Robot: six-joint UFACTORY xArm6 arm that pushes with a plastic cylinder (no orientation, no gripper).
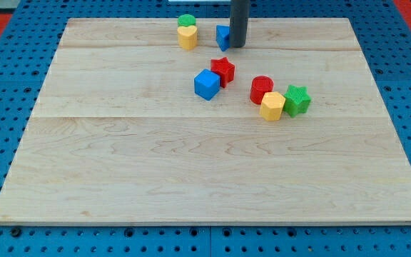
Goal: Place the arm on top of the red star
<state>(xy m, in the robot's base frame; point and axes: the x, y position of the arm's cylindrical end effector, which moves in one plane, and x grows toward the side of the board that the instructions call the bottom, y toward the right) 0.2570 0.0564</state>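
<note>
The red star point(223, 70) lies on the wooden board point(191, 171) a little above its middle, touching the blue cube point(206, 84) at its lower left. My tip point(238, 46) is near the board's top edge, above the red star and slightly to its right, apart from it. The rod stands right against a small blue block point(222, 36), partly hiding it; its shape is unclear.
A green round block point(186, 21) sits just above a yellow block point(187, 37) at the view's top, left of my tip. To the right of the star are a red cylinder point(261, 89), a yellow block point(272, 106) and a green star point(297, 100), clustered together.
</note>
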